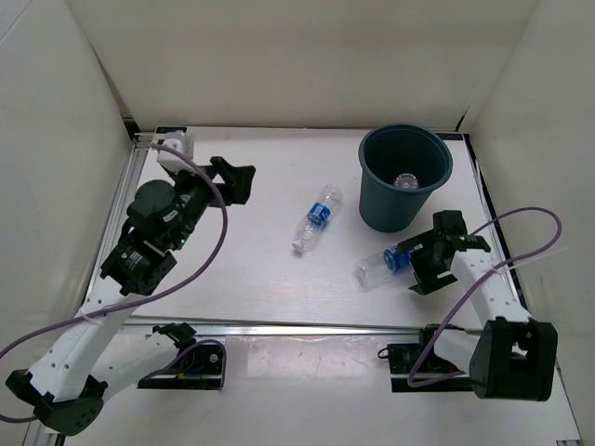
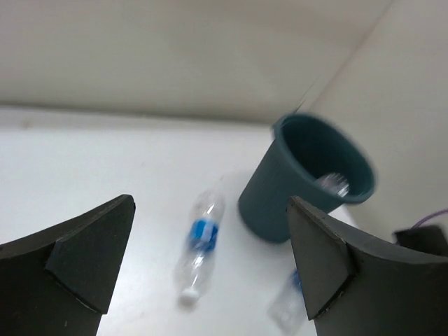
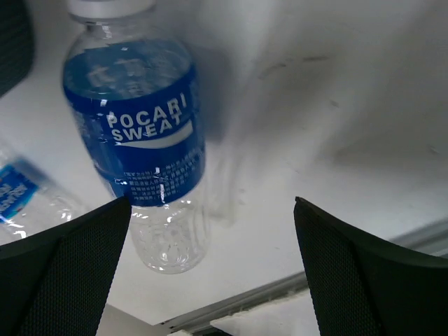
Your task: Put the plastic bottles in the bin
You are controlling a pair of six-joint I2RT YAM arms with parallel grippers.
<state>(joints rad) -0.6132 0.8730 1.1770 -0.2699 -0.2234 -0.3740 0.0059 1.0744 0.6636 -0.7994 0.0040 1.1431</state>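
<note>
Three plastic bottles show in all, and one bin (image 1: 386, 209); the bin, round and dark teal, stands upright on the white table (image 1: 223, 269) in the upper right of the overhead view.

The bottle in the bin (image 1: 406, 181) shows only as a clear, glinting end below the rim; whether others lie under it cannot be told.

The centre bottle (image 1: 315, 218) lies on its side in the middle of the overhead view; it has a blue band round its waist and its white cap points to the lower left; it is well apart from the bin and from both arms.

The Pocari Sweat bottle (image 1: 376, 268) lies on its side just below the bin, near it but not touching; its clear base points lower left and its blue-labelled end runs under the right gripper (image 1: 416, 268).

That claw is spread fully wide and grips nothing; in the right wrist view the bottle fills the upper left, cap at the top edge, its base just beside the left-hand finger (image 3: 63, 280); the other finger (image 3: 371, 280) is well clear of it.

The left gripper (image 1: 240, 183), in the upper left of the overhead view, is also spread wide and empty; its own camera shows two bottles on the table and the bin beyond its two fingers.
</note>
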